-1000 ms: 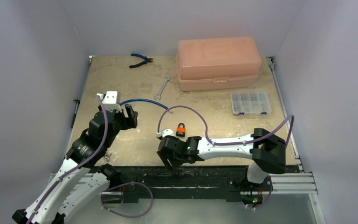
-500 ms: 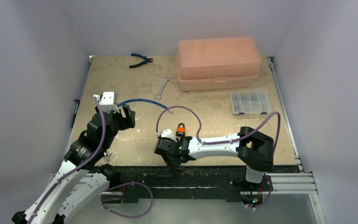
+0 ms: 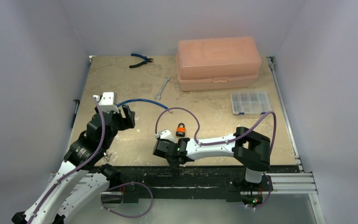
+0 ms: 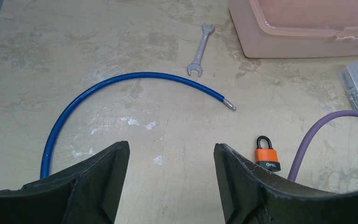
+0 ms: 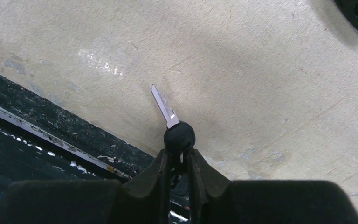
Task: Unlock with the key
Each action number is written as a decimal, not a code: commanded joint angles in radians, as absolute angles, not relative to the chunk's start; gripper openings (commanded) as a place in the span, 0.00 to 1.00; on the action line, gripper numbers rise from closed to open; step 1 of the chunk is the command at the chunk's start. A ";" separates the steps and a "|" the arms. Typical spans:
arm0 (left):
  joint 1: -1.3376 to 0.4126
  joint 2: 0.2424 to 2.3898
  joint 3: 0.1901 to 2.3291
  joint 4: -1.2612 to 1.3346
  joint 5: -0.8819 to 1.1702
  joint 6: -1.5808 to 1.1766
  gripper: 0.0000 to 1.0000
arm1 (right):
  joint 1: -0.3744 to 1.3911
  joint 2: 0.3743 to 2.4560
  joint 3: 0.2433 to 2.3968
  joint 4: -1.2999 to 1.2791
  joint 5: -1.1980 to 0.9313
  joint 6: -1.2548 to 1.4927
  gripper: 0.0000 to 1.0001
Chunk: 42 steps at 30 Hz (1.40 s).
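An orange padlock (image 3: 181,129) with a black shackle lies on the table's near middle; the left wrist view shows the padlock (image 4: 267,157) too. The key (image 5: 172,126) has a round black head and a silver blade, and lies by the table's front edge. My right gripper (image 5: 179,151) is shut on the key's head, the blade sticking out past the fingertips. In the top view the right gripper (image 3: 176,160) sits just in front of the padlock. My left gripper (image 4: 170,163) is open and empty, left of the padlock, above bare table.
A pink toolbox (image 3: 219,63) and clear organizer box (image 3: 250,102) stand at the back right. Blue pliers (image 3: 141,59), a wrench (image 3: 162,88) and a blue hose (image 3: 142,101) lie behind the left gripper. The black front rail (image 5: 51,126) runs close beside the key.
My right gripper has come down near the front edge and closed on the key. The left arm has hardly moved, still open.
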State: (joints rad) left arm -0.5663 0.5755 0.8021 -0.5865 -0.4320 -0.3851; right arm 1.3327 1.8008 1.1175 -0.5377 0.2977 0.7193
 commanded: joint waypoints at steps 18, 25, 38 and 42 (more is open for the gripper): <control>-0.569 0.551 0.805 -0.489 -0.232 -0.348 0.70 | 1.333 1.617 0.962 -0.427 0.441 0.691 0.00; -0.569 0.560 0.796 -0.462 -0.136 -0.338 0.69 | 1.308 1.452 0.875 -0.378 0.463 0.697 0.00; -0.569 0.657 0.785 -0.357 0.139 -0.470 0.67 | 1.068 0.981 0.676 -0.245 0.227 0.675 0.00; -0.569 0.678 0.781 -0.293 0.200 -0.562 0.66 | 1.023 0.916 0.694 -0.235 0.120 0.663 0.00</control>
State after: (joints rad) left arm -0.5663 0.6697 0.7868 -0.4084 0.0986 -0.4545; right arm 1.0512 0.9649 0.6819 -0.2974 0.2626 0.6865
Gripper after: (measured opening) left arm 0.666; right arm 0.028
